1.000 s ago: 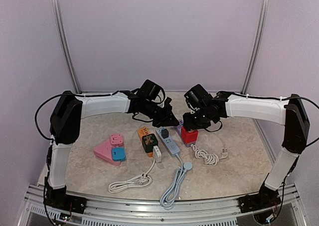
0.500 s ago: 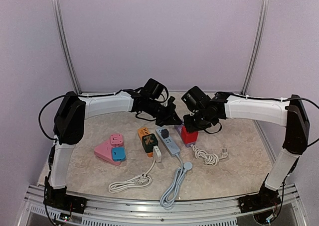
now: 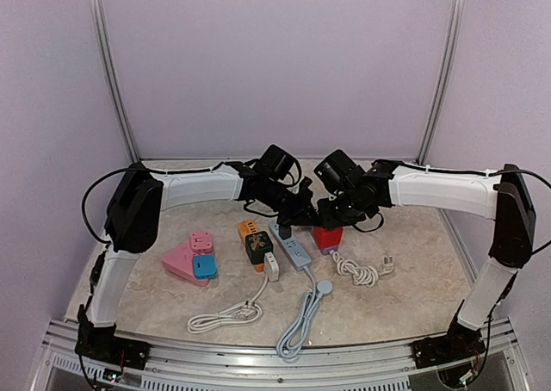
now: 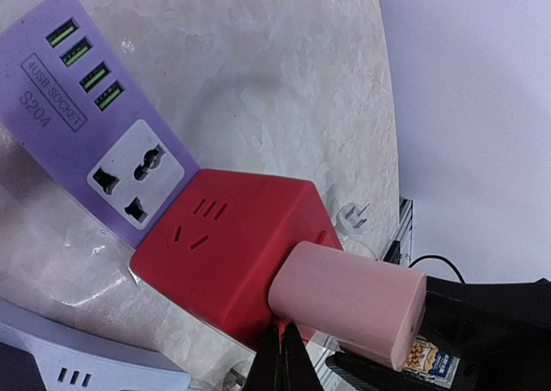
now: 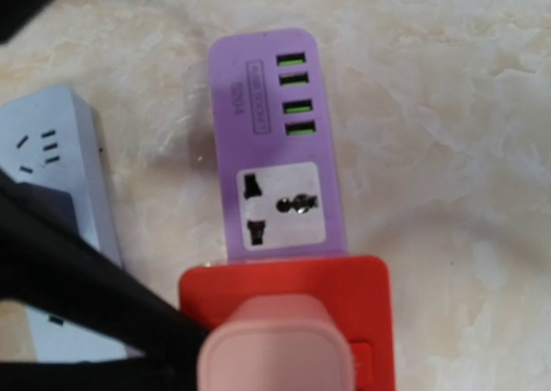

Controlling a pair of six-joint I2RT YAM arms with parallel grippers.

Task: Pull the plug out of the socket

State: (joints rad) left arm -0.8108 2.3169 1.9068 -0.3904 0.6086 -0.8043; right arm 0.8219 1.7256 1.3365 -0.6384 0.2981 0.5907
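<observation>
A pink plug sits in a red cube socket, which rests against the end of a purple socket strip. My right gripper hangs over the cube. Its black fingers close around the plug's outer end, and the plug fills the bottom of the right wrist view. My left gripper is shut and empty. Its tips touch the cube's lower edge just beside the plug. Its black fingers cross the left of the right wrist view.
A grey power strip lies just left of the cube. Further left is an orange strip with a dark adapter, then a pink triangular socket with a blue plug. Coiled white cables lie right and front.
My left arm has swung right and down until its shut tips reach the red cube. My right gripper has stayed over the cube, on the plug.
</observation>
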